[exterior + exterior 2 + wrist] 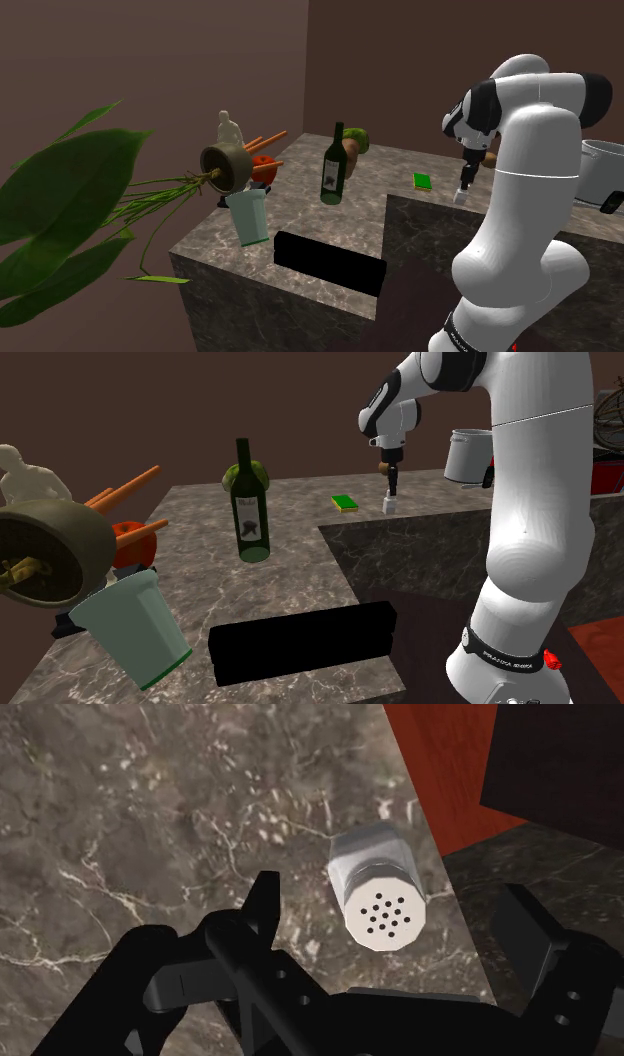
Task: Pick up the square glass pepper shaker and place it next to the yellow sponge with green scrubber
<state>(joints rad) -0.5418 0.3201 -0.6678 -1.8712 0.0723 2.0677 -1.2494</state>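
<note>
Marble-look countertop [300, 562] all around, dark with pale veins, backed by plain brown walls. The pepper shaker [378, 889] is stood upright on that counter near its edge, a pale square body with a round perforated cap, and it can also be spotted under the arm in the second exterior view [389, 505]. The black gripper [395, 919] is hung right over it, pointing down, fingers [262, 904] spread wide. The shaker sits in the gap between them but isn't touched by either one, so nothing is gripped.

The sponge [345, 503], yellow with a green top, is laid flat on the counter near the shaker, toward the second exterior view's left, with a bit of bare marble between the two.

Further along that way a green wine bottle [250, 502] is seen, upright. A pale cup [135, 627] is leaned over at the near corner, and a solid black block [305, 642] is stood on the counter's front part. A grey pot [468, 455] is parked behind the arm.
</note>
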